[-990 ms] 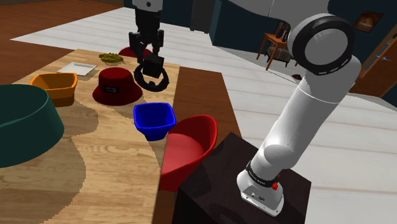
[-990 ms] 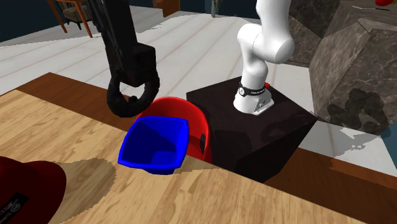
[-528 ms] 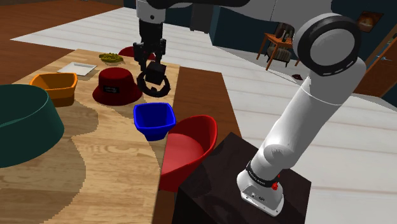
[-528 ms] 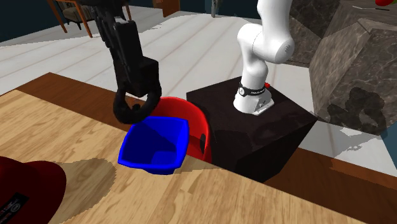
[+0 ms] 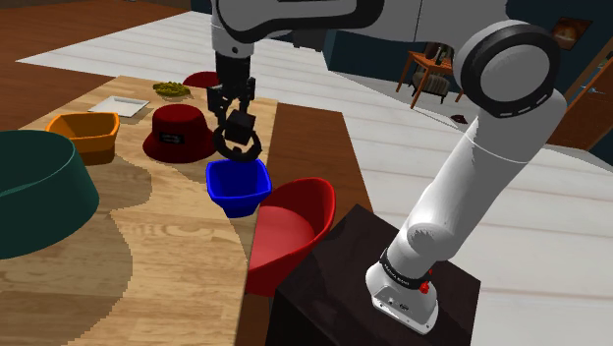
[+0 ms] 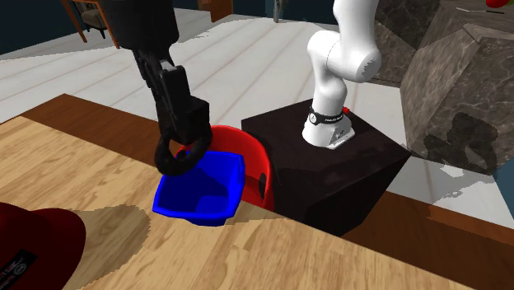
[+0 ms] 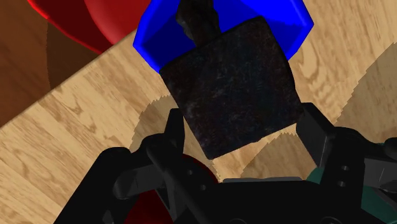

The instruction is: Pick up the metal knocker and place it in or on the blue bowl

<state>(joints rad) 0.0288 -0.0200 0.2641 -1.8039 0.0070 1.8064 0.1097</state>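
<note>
Knocker (image 5: 239, 131): near-black, rough square plate with a ring hanging below it, clasped upright in the gripper (image 7: 243, 127), ring at the bowl's rim. Blue bowl (image 5: 239, 187): squarish, upright on the wooden table (image 5: 167, 256), just beneath the knocker.

The knocker (image 7: 232, 83) looks dark, rough and matt; the blue bowl (image 5: 239, 187) smooth; the table (image 5: 167, 265) grained wood.
</note>
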